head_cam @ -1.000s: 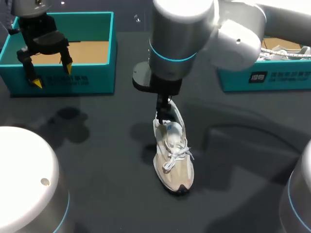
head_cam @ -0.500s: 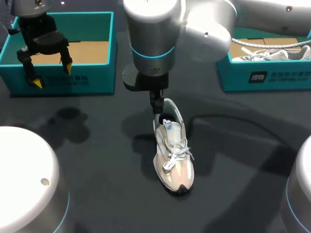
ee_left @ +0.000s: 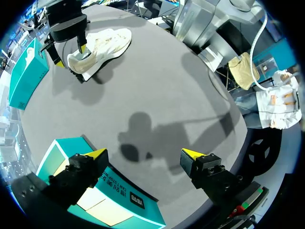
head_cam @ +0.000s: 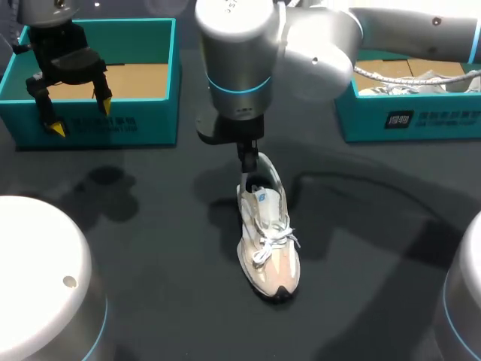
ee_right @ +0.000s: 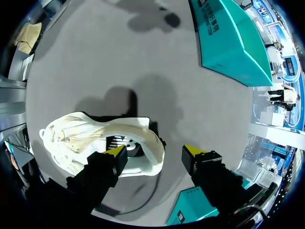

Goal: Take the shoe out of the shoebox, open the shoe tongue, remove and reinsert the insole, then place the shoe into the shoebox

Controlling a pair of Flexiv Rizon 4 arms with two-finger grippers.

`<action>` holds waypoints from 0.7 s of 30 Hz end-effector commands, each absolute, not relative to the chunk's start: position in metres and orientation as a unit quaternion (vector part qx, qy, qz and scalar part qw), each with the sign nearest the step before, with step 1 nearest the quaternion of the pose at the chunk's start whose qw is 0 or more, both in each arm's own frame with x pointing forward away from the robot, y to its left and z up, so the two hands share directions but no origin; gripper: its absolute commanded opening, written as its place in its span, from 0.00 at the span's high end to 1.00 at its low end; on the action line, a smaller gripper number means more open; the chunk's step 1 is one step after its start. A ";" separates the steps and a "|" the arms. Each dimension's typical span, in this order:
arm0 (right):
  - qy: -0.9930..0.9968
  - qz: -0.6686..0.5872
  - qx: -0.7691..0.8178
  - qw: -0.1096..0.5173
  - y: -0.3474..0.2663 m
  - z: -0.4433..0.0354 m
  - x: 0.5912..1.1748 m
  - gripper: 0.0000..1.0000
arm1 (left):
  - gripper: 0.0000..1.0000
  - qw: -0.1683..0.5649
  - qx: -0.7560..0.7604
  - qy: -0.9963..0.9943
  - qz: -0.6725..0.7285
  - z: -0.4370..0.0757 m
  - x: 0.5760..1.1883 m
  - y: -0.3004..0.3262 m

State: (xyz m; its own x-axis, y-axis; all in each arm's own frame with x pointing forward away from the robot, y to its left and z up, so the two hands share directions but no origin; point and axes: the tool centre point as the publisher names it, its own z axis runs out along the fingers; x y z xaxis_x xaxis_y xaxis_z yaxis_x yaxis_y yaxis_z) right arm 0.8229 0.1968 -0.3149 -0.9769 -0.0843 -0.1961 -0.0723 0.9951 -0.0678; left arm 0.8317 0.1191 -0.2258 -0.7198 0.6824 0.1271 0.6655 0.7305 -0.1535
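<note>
Head view has the pale shoe [head_cam: 269, 244] nearest, standing on its sole on the dark table [head_cam: 150, 256], toe toward the robot and heel away, well apart from both boxes. At the heel, the right gripper [head_cam: 248, 167] comes straight down from the right arm, which reaches past the middle. The right wrist view shows this gripper [ee_right: 153, 152] spread wide. One yellow tip is over the shoe's [ee_right: 102, 138] mouth and the other is outside, beyond the heel. The heel rim stands between the fingers unclamped, so they grip nothing.

Farther back on the robot's left, the left gripper [head_cam: 79, 113] hangs over the front wall of the empty shoebox [head_cam: 113, 126], fingers parted and holding nothing [ee_left: 144, 153]. Far right, the second shoebox [head_cam: 406, 120] holds pale contents with white laces.
</note>
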 end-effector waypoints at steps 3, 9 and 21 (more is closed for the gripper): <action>0.995 -0.028 -0.042 0.092 0.188 -0.324 0.829 0.24 | 0.00 0.087 -0.364 -0.926 0.047 -0.225 0.830 0.120; 0.995 -0.027 -0.042 0.081 0.185 -0.338 0.835 0.29 | 0.00 0.087 -0.364 -0.926 0.047 -0.225 0.830 0.120; 0.996 -0.021 -0.053 0.070 0.180 -0.359 0.840 0.33 | 0.00 0.087 -0.364 -0.926 0.047 -0.225 0.830 0.120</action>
